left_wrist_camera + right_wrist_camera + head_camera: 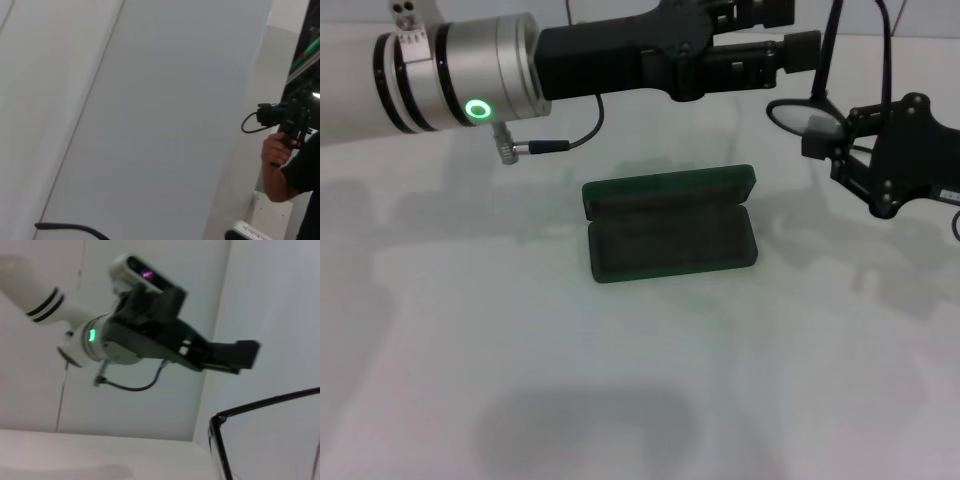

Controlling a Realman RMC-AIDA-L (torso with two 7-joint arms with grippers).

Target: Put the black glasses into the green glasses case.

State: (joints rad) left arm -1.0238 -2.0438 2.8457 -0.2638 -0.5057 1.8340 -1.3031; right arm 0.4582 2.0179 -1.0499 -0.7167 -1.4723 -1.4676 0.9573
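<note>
Black glasses (807,112) pinched in the closed right tool (828,140), above the open green glasses case (670,225).

No text, label, brand or number can be read in any view. Fine markings are seen on a small white tag (408,40) at the left arm's wrist in the head view, but they cannot be made out. A lit green ring (477,108) is shown on the same wrist's silver collar; it is a light, not a legible sign. No lettering can be made out on the green glasses case (670,222).
</note>
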